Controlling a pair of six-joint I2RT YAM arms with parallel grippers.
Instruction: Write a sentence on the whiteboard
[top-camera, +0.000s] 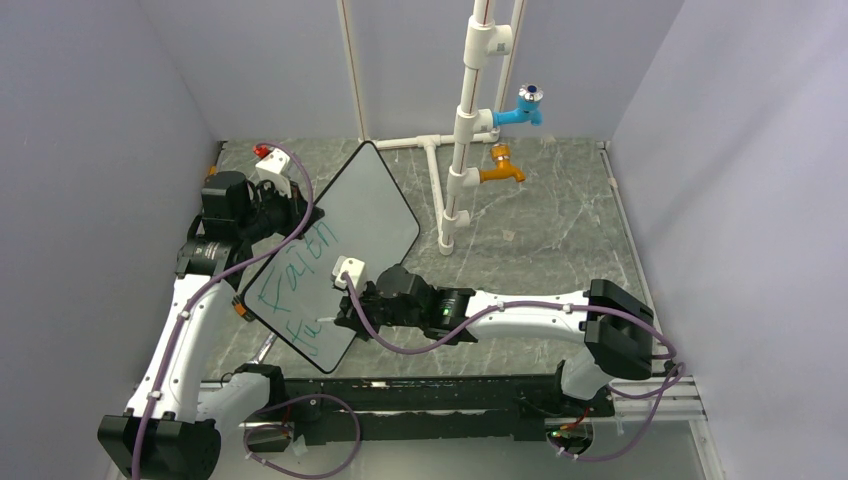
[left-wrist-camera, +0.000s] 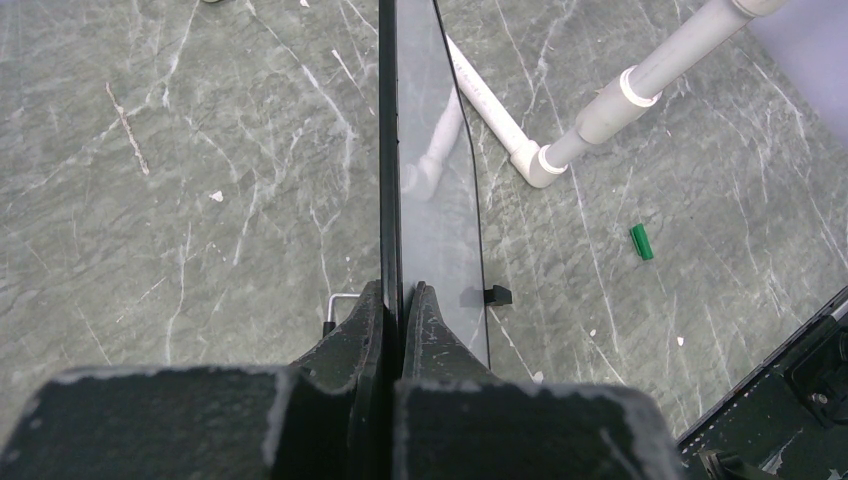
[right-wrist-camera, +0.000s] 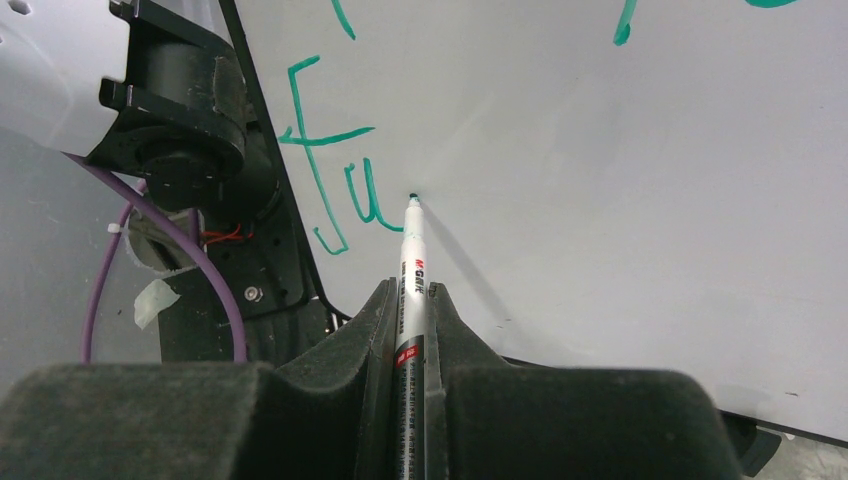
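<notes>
Whiteboard (top-camera: 368, 205) stands tilted up on edge between the two arms, over the left part of the desk (top-camera: 540, 250). Its writing face is turned toward the right arm so the pen can reach it. The left tool (left-wrist-camera: 400, 300) is clamped on the board's thin black rim, one jaw against each face, likely to brace it against the push of writing. The right tool (right-wrist-camera: 410, 300) is closed tight around a marker (right-wrist-camera: 411, 265), whose barrel runs forward out of the grip. The tip is touching or just off the white face beside a green "fu". The sentence (top-camera: 300, 285) shows roughly "Faith" and that start of a second line, so much writing seems left.
</notes>
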